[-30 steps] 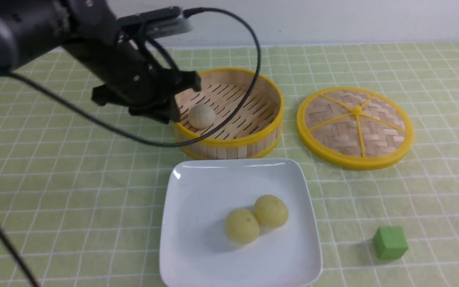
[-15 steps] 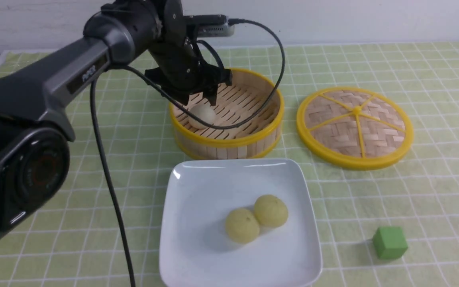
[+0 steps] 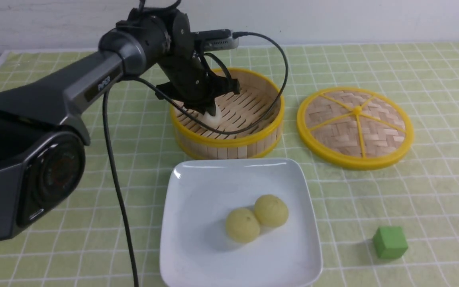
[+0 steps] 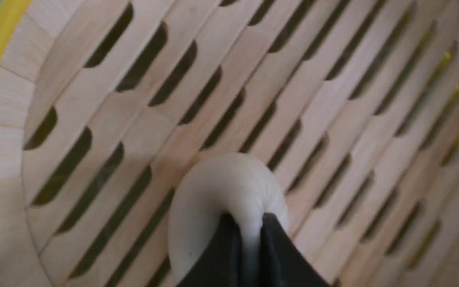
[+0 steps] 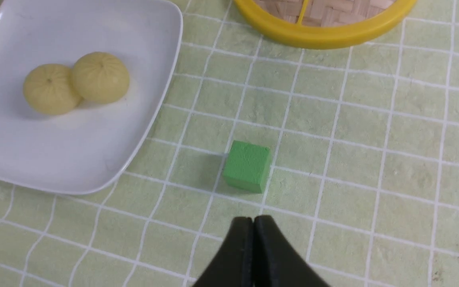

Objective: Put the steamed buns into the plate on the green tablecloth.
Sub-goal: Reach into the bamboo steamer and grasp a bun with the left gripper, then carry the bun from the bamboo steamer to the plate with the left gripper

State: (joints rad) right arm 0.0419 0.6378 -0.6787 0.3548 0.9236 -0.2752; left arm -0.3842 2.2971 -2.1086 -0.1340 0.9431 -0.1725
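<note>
Two yellow buns lie on the plate, just robot-side of the steamer basket, where the left hand reaches down.

Left wrist: its tips pinch the off-white bun inside the basket.

Right wrist: the right hand, tips together, hangs over the tabletop.

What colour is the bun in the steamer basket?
Off-white; the bun shows best in left wrist view.

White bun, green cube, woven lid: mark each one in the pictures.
white bun (image 4: pixel 221 187), left wrist view, on its rounded top.
green cube (image 5: pixel 249 159), right wrist view, on its top face.
woven lid (image 3: pixel 345 127), front view, on the weave just below its centre.
</note>
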